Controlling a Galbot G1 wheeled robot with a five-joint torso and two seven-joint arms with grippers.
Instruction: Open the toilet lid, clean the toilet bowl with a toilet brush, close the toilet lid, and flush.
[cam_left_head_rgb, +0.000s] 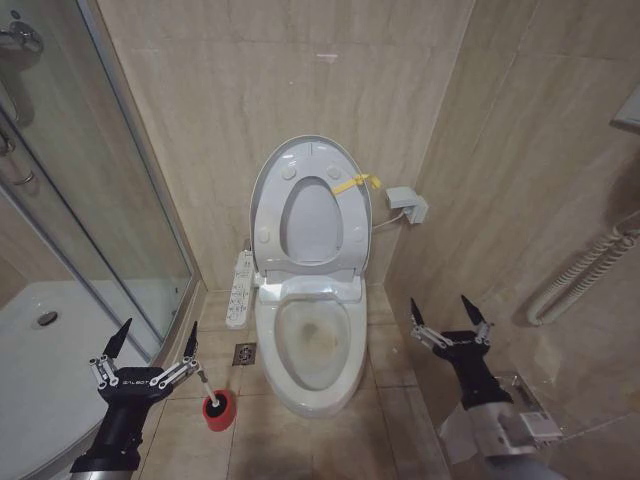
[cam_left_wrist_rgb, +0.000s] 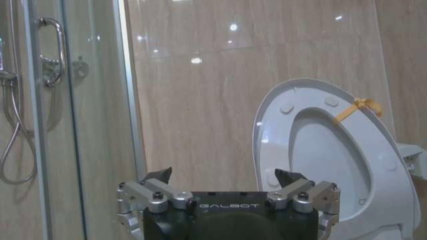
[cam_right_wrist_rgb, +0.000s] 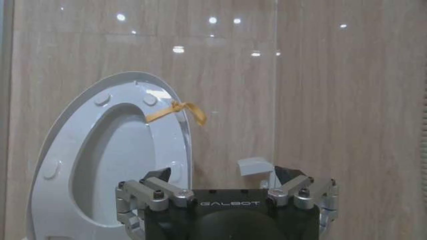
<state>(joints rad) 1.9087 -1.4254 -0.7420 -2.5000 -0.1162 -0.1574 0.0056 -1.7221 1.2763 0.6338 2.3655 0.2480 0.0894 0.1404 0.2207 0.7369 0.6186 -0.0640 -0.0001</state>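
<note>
- Two claws are hanging low in front of the toilet, both spread wide and holding nothing. The left claw (cam_left_head_rgb: 155, 345) is hovering near the shower glass, and the right claw (cam_left_head_rgb: 449, 318) is sitting off to the other side by the tiled wall.
- Just beside the left claw, the toilet brush (cam_left_head_rgb: 206, 388) is standing in its little red holder cup (cam_left_head_rgb: 219, 410) on the floor, handle leaning up toward the claw. Looks like it's not being touched yet, though the gap is hard to judge from the head view.
- Moving outward, the toilet bowl (cam_left_head_rgb: 290, 380) is sitting between the two claws, wide open, with a brownish stain showing inside.
- Behind that, the toilet lid (cam_left_head_rgb: 262, 195) is standing upright against the back wall, with the ring seat (cam_left_head_rgb: 345, 225) flipped up against it too. A yellow ribbon (cam_left_head_rgb: 357, 183) is dangling at the seat's edge.
- A white control strip (cam_left_head_rgb: 240, 288) is hanging off the toilet's side toward the shower, and a small white wall box (cam_left_head_rgb: 408, 203) is sitting on the other side.
- Progress-wise: I'd say step one is done, since the lid is already up. Grabbing the brush, scrubbing, closing the lid and flushing are all still waiting.
</note>
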